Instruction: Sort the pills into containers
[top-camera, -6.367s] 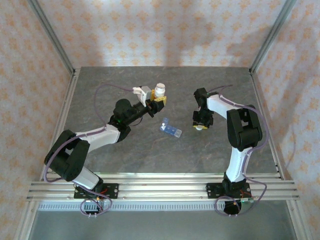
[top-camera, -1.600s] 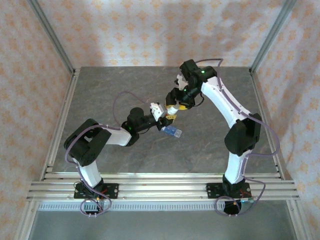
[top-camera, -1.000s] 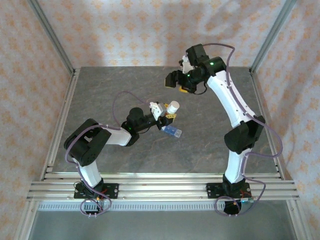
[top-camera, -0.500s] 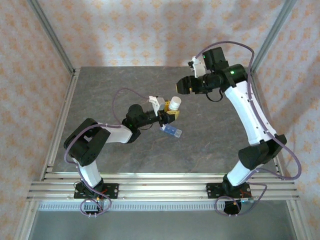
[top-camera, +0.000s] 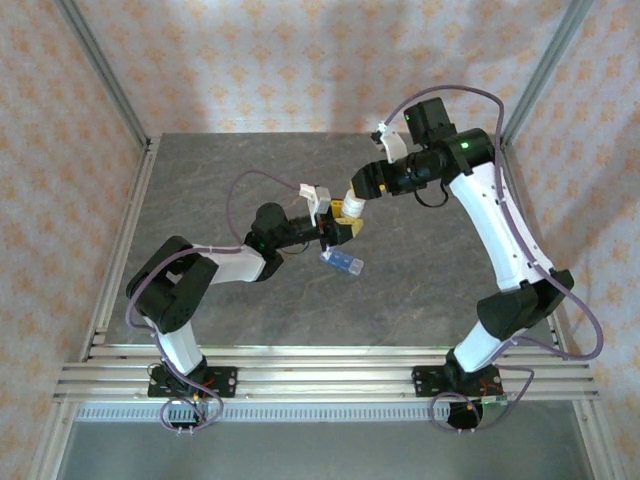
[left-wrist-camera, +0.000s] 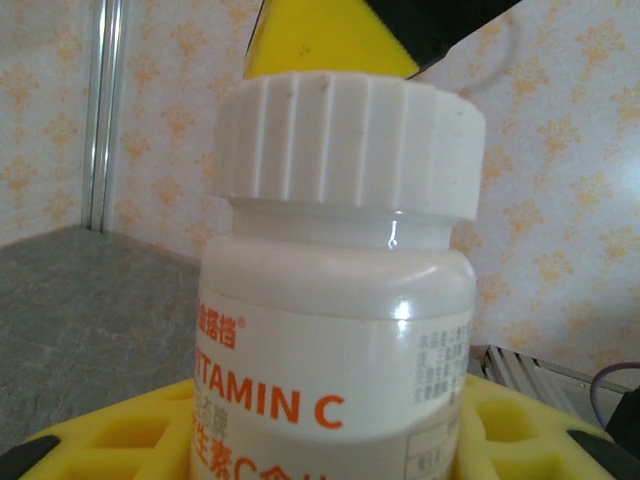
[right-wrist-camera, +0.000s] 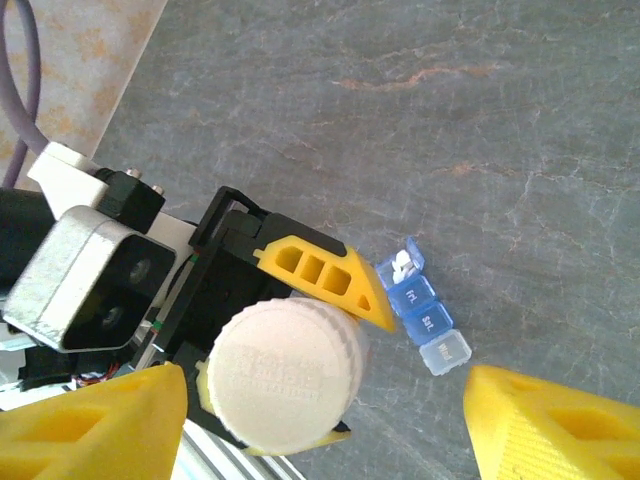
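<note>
Presently, sorting is nearly done: the vitamin C bottle (left-wrist-camera: 335, 330), cap on, stands upright clamped in the left jaws, while the right jaws hang apart over its cap. The pill box (right-wrist-camera: 422, 305) lies on the counter (top-camera: 420, 300) just beside the held bottle, end compartment open with a few white pills (right-wrist-camera: 403, 264) inside, other lids shut, contents unclear. Remaining by this reading: tightening the cap, putting the bottle down.

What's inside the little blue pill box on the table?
The small translucent blue plastic pill box has one end compartment open, with little white pills in it. Its other lids are shut, hiding their insides.
</note>
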